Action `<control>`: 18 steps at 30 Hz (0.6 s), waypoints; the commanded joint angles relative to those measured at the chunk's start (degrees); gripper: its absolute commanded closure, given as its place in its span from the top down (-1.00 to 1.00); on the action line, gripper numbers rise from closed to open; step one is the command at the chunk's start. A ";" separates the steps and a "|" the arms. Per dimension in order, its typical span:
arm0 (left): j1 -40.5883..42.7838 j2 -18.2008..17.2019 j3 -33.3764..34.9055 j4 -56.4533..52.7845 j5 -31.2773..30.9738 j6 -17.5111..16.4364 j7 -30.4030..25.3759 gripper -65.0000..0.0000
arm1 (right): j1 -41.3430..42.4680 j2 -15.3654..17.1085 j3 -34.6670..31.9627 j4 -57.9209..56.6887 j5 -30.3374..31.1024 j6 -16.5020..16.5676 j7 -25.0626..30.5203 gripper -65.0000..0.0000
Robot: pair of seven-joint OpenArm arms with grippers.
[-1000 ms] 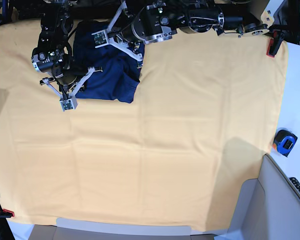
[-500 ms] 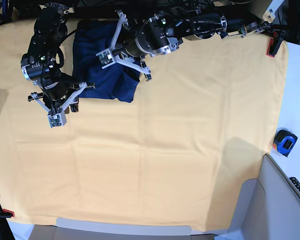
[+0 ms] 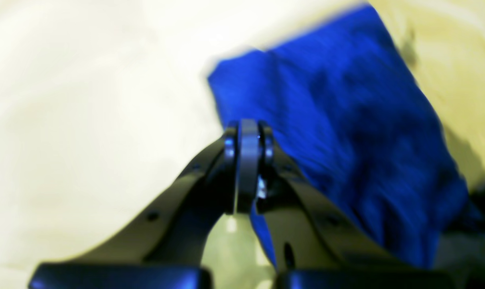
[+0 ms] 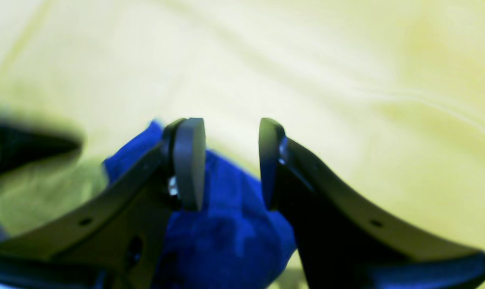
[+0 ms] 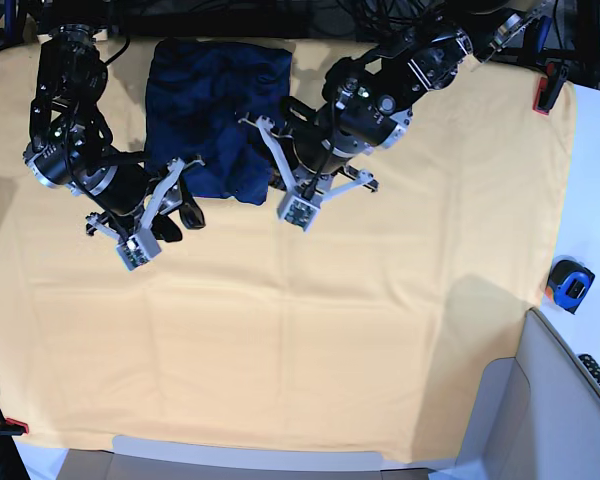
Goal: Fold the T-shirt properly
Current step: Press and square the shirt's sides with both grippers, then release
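The dark navy T-shirt lies folded in a compact, roughly square bundle at the back of the yellow-orange cloth. My left gripper hovers at the bundle's right front corner. In the left wrist view this gripper is shut, pads together, with the blue T-shirt lying beyond and to its right. My right gripper is off the bundle's left front corner. The right wrist view shows it open with nothing in the gap and a blue fold of the T-shirt underneath.
A blue and black tape measure rests on the white surface at the right. A grey box fills the front right corner. Red clamps hold the cloth at its edges.
Both arms pulled forward off the shirt. The right gripper opened. The shirt still lies unchanged at the back.
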 commanded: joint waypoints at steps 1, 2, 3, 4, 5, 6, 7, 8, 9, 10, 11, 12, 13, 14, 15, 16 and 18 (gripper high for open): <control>-0.50 0.15 -0.88 0.86 -0.19 0.52 -0.71 -1.00 | 0.69 2.27 -1.02 0.85 0.39 0.14 0.99 -0.36; -0.50 0.15 -1.32 0.86 -0.19 0.52 -0.71 -1.00 | 0.52 3.76 -2.69 0.76 0.39 0.14 0.99 -0.43; -0.50 0.15 -1.40 0.78 -0.19 0.52 -0.71 -1.00 | 0.52 4.82 -4.10 0.76 0.48 0.14 0.99 -0.51; -0.50 0.15 -1.40 0.78 -0.19 0.52 -0.71 -1.00 | 0.16 5.87 -5.41 0.76 0.48 0.05 0.99 -0.62; -0.50 0.15 -1.40 0.78 -0.19 0.52 -0.71 -1.00 | -0.10 6.66 -6.12 0.76 0.48 0.05 0.99 -0.70; -0.50 0.15 -1.40 0.78 -0.19 0.52 -0.71 -1.00 | -0.28 7.37 -6.91 0.76 0.48 -0.04 0.99 -0.78; -0.50 0.15 -1.32 0.78 -0.19 0.52 -0.71 -1.00 | -0.28 7.81 -7.44 0.76 0.48 -0.04 0.99 -0.84; -0.50 0.15 -1.23 0.69 -0.19 0.52 -0.71 -1.00 | -0.45 8.07 -7.61 0.68 0.48 -0.04 0.90 -0.89; -0.50 0.15 -1.14 0.69 -0.28 0.52 -0.71 -1.00 | -0.72 8.07 -7.96 0.41 0.39 -0.04 0.82 -0.90; -0.50 0.15 -1.05 0.69 -0.28 0.52 -0.71 -1.00 | -0.72 8.16 -8.05 -0.38 0.39 -0.04 0.02 -0.90; -0.50 0.15 -1.05 0.69 -0.28 0.52 -0.71 -1.00 | -0.54 7.98 -8.05 -1.08 0.39 -0.04 -1.12 -0.90; -0.23 0.15 -1.05 0.69 -0.28 0.52 -0.71 -1.00 | -0.10 7.63 -8.05 -2.05 0.39 -0.04 -2.53 -0.90; 0.21 0.15 -1.14 0.69 -0.28 0.52 -0.71 -1.00 | 0.34 7.37 -8.23 -3.28 0.39 -0.04 -3.49 -0.90; 0.47 0.15 -1.23 0.69 -0.19 0.52 -0.71 -1.00 | 0.78 6.49 -8.58 -4.51 0.39 -0.04 -3.84 -0.90; 0.47 0.15 -1.23 0.69 -0.19 0.52 -0.71 -1.00 | 1.39 5.79 -9.19 -5.83 0.30 -0.04 -3.67 -0.90; 0.47 0.15 -1.23 0.69 -0.19 0.52 -0.71 -1.00 | 2.01 5.43 -9.81 -6.88 0.30 -0.04 -3.67 -0.90; 0.56 0.15 -1.23 0.69 -0.19 0.52 -0.71 -1.00 | 3.50 4.91 -11.22 -9.17 0.30 -0.22 -3.58 -0.90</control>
